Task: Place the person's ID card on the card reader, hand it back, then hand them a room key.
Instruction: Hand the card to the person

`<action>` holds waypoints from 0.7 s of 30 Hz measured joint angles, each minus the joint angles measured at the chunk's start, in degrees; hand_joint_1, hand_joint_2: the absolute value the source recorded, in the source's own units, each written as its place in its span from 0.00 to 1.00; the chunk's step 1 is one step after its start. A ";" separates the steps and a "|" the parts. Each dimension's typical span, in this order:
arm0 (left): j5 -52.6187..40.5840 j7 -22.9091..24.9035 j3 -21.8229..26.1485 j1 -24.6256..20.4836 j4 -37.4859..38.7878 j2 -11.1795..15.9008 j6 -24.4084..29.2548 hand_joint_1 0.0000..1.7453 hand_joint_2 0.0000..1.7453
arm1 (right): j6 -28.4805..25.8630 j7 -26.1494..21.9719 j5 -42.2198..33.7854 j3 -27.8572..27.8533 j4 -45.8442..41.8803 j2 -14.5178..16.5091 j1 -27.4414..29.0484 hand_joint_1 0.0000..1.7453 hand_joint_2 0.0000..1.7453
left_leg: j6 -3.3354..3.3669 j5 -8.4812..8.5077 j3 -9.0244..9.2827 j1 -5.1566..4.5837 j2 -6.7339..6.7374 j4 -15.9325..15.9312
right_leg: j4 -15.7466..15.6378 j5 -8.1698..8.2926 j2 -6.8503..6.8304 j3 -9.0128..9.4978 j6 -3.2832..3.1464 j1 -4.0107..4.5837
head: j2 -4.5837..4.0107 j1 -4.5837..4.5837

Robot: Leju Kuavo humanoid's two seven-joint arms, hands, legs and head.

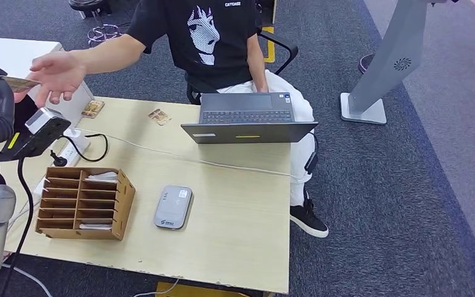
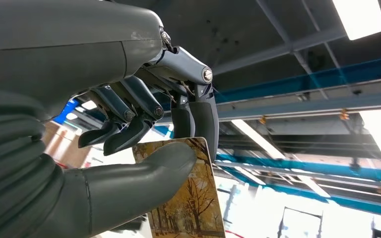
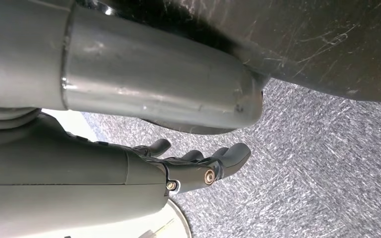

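Left hand (image 2: 144,148) pinching the ID card (image 2: 191,203) between thumb and one finger, other fingers (image 2: 124,126) curling loosely above. Card showing an autumn-tree print in gold and brown, being held raised at the table's far left corner, just beside the person's hand (image 1: 59,74) reaching in with spread fingers. Right hand (image 3: 198,166) hanging over grey carpet, fingers apart and holding nothing. Sitting on the table (image 1: 247,204): grey card reader (image 1: 174,207) near the middle, cardboard rack (image 1: 83,203) beside it, laptop (image 1: 247,120) at the far edge.
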 joint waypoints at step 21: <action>-0.88 -0.24 5.81 -1.12 12.79 0.97 3.62 1.00 1.00 | -0.03 0.04 1.41 0.00 0.00 -0.02 -0.15 0.00 0.00 | 0.00 -0.01 -0.02 0.00 0.01 0.00 | -0.01 0.00 0.01 -0.02 0.00 0.00 | 0.00 -0.01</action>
